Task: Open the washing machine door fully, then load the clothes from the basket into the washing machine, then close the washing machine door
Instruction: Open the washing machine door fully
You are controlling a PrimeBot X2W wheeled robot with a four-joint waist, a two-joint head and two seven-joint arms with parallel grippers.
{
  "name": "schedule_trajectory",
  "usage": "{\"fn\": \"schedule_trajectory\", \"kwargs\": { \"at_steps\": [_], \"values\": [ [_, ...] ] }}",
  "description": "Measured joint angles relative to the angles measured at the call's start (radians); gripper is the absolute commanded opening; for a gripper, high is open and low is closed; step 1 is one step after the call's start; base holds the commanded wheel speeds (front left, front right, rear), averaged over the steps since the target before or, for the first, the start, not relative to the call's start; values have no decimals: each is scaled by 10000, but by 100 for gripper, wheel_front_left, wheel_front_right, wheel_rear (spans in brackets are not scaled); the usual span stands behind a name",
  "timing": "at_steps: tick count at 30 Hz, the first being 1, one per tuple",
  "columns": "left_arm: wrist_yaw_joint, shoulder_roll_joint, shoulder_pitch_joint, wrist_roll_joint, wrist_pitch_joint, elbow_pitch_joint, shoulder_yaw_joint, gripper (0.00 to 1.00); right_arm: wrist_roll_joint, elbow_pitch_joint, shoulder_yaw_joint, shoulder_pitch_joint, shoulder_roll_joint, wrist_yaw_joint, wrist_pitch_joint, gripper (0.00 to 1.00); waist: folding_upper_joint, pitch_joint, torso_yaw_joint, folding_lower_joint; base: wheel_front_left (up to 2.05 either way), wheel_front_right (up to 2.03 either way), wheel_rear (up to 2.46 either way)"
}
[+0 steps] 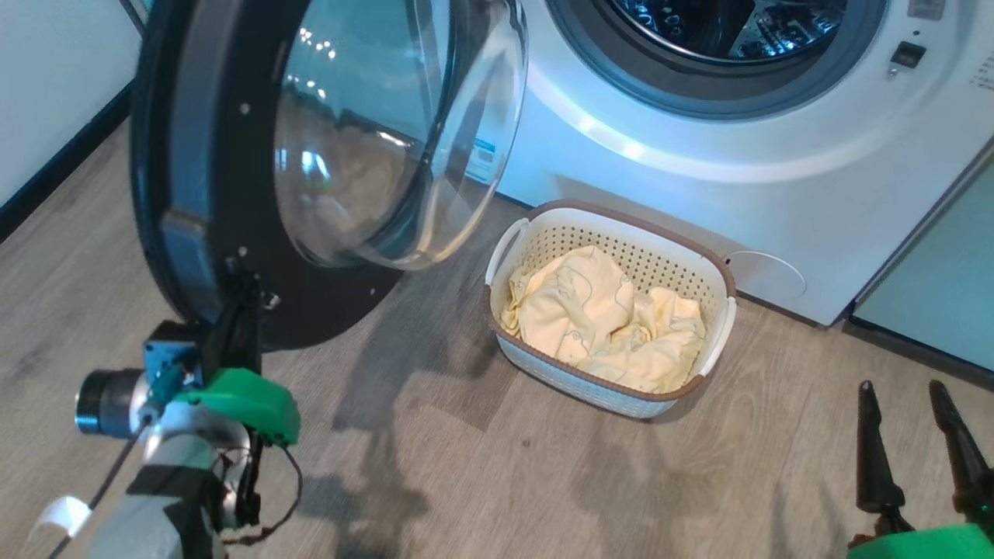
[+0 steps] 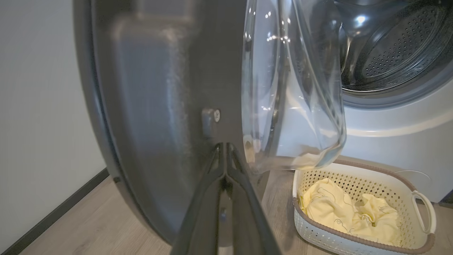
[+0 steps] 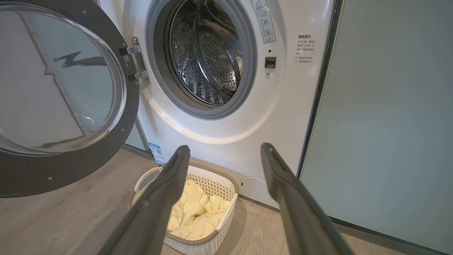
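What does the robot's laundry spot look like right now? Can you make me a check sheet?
Surface: floor, grey-brown wood planks.
Job's things: washing machine door swung open; washing machine drum mouth shows no laundry; clothes heaped in the basket on the floor in front.
Clutter: nothing seen.
Pincers: left pincer shut, tips at the door's inner face; right pincer open, holding nothing.
Cables: thin dark wires loop by the left wrist.
Surroundings: pale wall left; green cabinet right.
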Motion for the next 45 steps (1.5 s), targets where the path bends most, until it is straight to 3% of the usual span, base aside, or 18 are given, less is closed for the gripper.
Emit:
{"fn": "schedule_trajectory", "kwargs": {
  "at_steps": [27, 36, 45],
  "values": [
    [-1781, -560, -2326, 1480, -71, 2169, 2895, 0, -771, -293, -86, -465, -293, 0, 4, 100, 0, 1443, 235, 1, 0, 0, 0],
    [-1941, -698, -2580, 1726, -73, 2953, 3639, 0, -777, -385, -35, -543, -491, 0, 33, 100, 0, 1667, 100, 0, 0, 0, 0],
    [-2029, -842, -2592, 1983, -73, 2794, 4211, 0, -775, -382, 6, -674, -491, 0, 33, 100, 0, 1744, -65, 0, 0, 0, 0]
  ]
}}
